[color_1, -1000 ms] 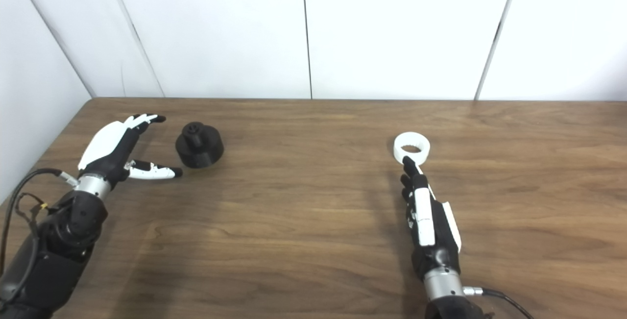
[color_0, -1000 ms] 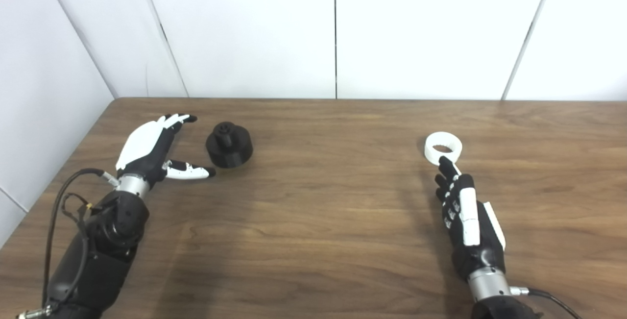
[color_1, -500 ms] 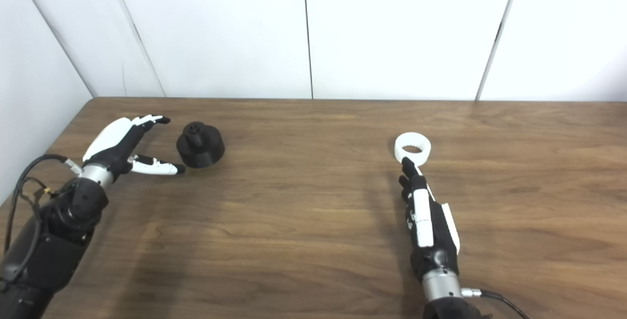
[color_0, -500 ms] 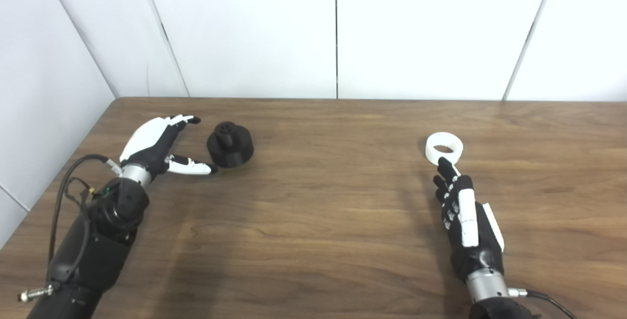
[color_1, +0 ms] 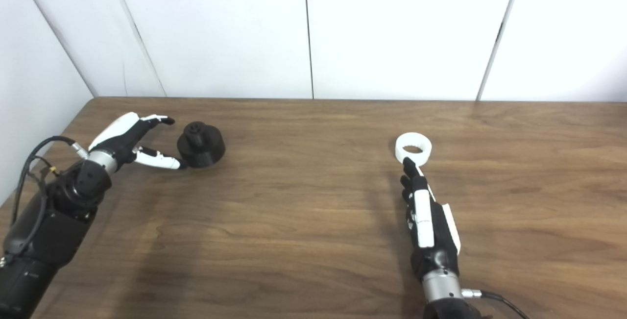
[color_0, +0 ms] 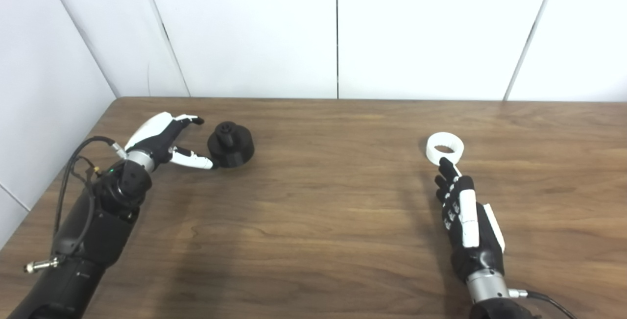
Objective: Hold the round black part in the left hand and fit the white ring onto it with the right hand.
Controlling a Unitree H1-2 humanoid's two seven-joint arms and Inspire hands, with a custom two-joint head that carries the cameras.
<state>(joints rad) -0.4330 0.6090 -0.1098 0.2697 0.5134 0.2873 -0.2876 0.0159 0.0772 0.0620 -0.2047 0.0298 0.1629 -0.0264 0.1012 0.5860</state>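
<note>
The round black part (color_0: 230,143), a squat cylinder with a small knob on top, stands on the wooden table (color_0: 323,201) at the left. My left hand (color_0: 164,138) is open just left of it, fingers spread above and thumb reaching low to the part's near side; contact cannot be told. The white ring (color_0: 445,148) lies flat on the table at the right. My right hand (color_0: 465,216) is edge-on below it, fingers straight and holding nothing, their tips right at the ring's near rim.
White wall panels (color_0: 338,30) close off the table's far edge and a side wall (color_0: 39,88) runs along its left edge. A cable (color_0: 73,162) loops off my left forearm.
My left hand has moved forward and right toward the black part, its thumb now at the part's near side. The right hand and the ring have stayed put.
</note>
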